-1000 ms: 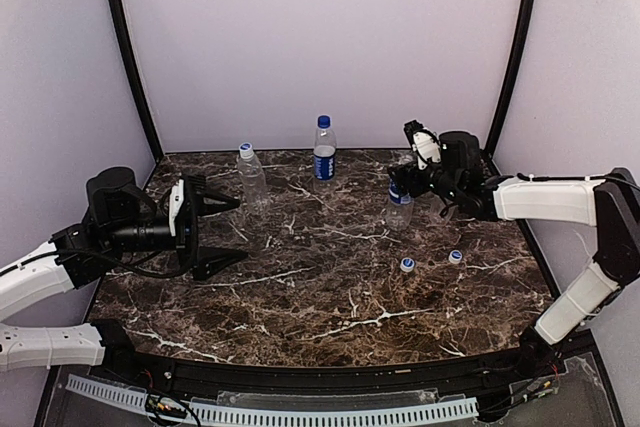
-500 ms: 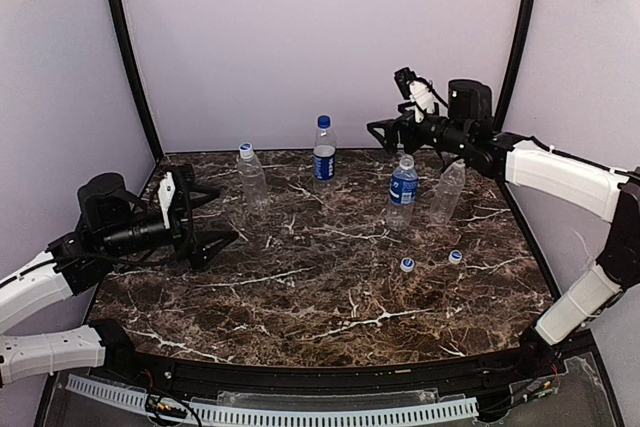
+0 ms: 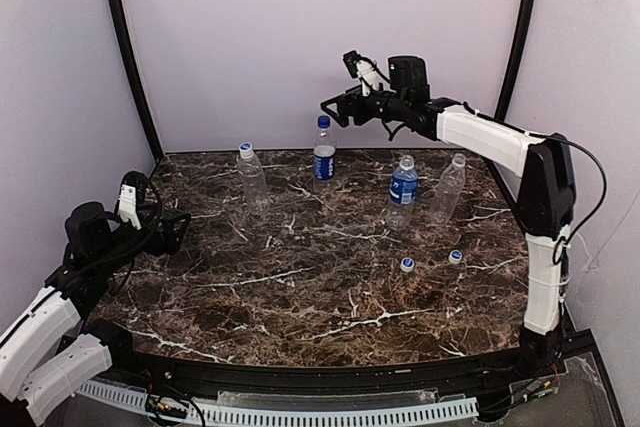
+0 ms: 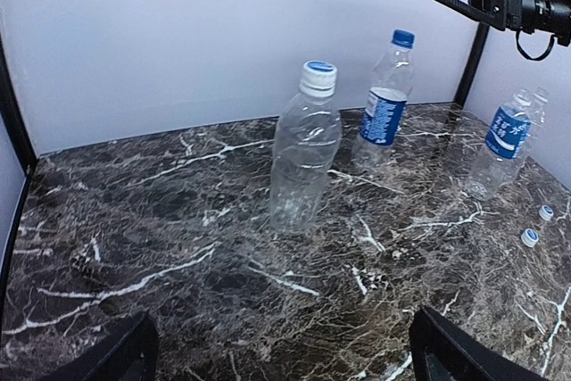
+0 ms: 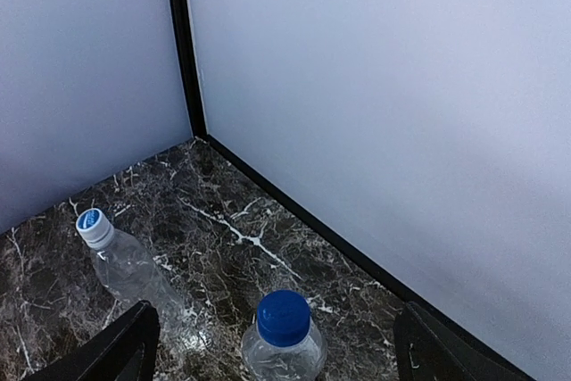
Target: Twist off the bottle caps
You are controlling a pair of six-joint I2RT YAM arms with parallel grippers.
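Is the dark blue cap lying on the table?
No, the dark blue cap sits on top of its bottle at the back.

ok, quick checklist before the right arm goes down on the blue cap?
1. Right pincer open: ok.
2. Blue cap centred between its fingers in the wrist view: ok, pincer is above it.
3. Blue-capped bottle upright: ok.
4. Left pincer steadying that bottle: not ok, it is open and far to the left, holding nothing.
5. White-capped bottle clear of the descent: ok.
6. Loose caps out of the way: ok.
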